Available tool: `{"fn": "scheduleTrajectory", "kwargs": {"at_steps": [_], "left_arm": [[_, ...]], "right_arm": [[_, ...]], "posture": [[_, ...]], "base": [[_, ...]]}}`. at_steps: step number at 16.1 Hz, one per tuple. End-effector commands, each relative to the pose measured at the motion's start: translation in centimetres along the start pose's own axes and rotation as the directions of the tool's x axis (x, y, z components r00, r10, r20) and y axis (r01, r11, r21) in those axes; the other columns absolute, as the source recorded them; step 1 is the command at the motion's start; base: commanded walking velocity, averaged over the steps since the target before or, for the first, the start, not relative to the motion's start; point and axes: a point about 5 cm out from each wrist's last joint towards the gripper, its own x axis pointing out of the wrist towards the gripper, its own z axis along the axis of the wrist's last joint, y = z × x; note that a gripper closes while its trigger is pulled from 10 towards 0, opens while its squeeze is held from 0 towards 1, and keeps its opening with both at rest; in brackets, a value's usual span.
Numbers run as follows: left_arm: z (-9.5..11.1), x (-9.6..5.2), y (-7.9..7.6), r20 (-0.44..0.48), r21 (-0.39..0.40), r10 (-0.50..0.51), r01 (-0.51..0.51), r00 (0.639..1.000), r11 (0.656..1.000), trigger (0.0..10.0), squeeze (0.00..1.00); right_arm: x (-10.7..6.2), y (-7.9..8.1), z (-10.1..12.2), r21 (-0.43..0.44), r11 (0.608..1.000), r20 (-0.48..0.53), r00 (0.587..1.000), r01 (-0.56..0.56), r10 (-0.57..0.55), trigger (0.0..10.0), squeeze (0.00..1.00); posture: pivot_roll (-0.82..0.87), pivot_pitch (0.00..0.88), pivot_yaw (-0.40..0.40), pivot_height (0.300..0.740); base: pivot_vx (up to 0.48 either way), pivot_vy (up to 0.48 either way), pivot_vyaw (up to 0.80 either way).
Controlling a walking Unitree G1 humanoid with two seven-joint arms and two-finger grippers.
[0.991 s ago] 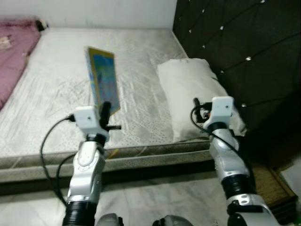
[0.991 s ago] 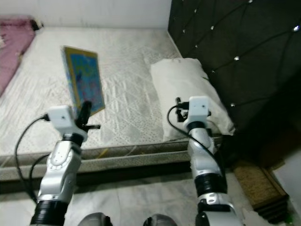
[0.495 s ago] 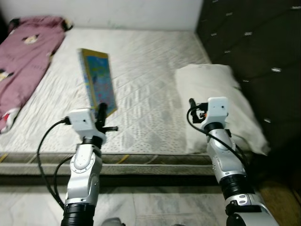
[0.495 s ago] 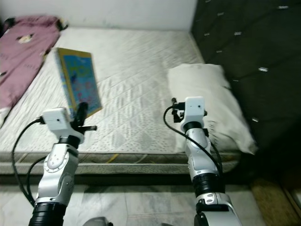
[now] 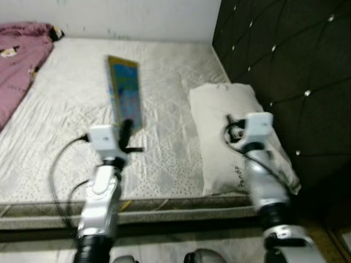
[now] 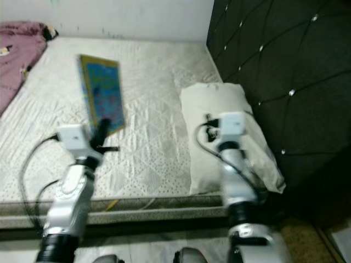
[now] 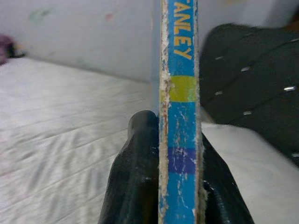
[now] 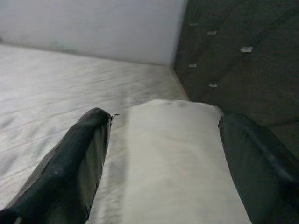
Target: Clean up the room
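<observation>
Left gripper [image 7: 180, 186] pinching a thin blue book [image 5: 125, 93] upright above the mattress [image 5: 66, 109].
Right gripper [image 8: 163, 158] raised at 3 o'clock over the white pillow [image 5: 225, 115], fingers spread, nothing between them. Pillow lies against the dark tufted headboard [image 5: 285, 66]; a pink blanket [image 5: 19, 60] lies at 10 o'clock.

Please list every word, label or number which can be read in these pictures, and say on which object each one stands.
"ANLEY": yellow letters on the worn blue spine of the thin blue book, clamped between the left gripper fingers; the start of the word is cut off by the picture edge.
Small dark print on the white pillow near its front edge: too blurred to read.
The book's colourful cover: blurred, nothing readable.
</observation>
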Motion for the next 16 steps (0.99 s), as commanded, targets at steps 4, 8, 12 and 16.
{"fn": "scheduleTrajectory", "kwargs": {"at_steps": [4, 8, 12, 16], "left_arm": [[0.61, 0.05, 0.28, 0.027, 0.01, 0.025, -0.026, 0.999, 1.0, 10.0, 0.0], [0.65, 0.12, 0.18, 0.029, 0.02, 0.015, -0.015, 0.999, 1.0, 10.0, 0.0], [0.81, 0.07, -0.03, 0.043, 0.014, -0.009, 0.009, 0.999, 1.0, 10.0, 0.0], [0.8, 0.16, -0.08, 0.044, 0.014, -0.015, 0.014, 0.999, 1.0, 10.0, 0.0]], "right_arm": [[0.11, -0.35, 0.24, -0.046, 0.999, 0.013, 1.0, -0.006, 0.006, 10.0, 0.0], [0.16, -0.25, 0.22, -0.027, 1.0, 0.012, 1.0, -0.003, 0.003, 10.0, 0.0], [0.22, -0.32, 0.27, -0.022, 1.0, 0.011, 1.0, 0.0, 0.0, 10.0, 0.0], [0.36, -0.36, 0.37, -0.021, 1.0, 0.014, 1.0, 0.002, -0.001, 10.0, 0.0]], "posture": [[-0.04, 0.0, -0.016, 0.74], [-0.04, 0.0, -0.016, 0.74], [-0.04, 0.0, -0.018, 0.74], [-0.04, 0.0, -0.02, 0.74]], "base": [[0.0, 0.0, 0.35], [0.0, 0.0, 0.32], [0.131, 0.0, 0.0], [0.34, 0.0, 0.0]]}}
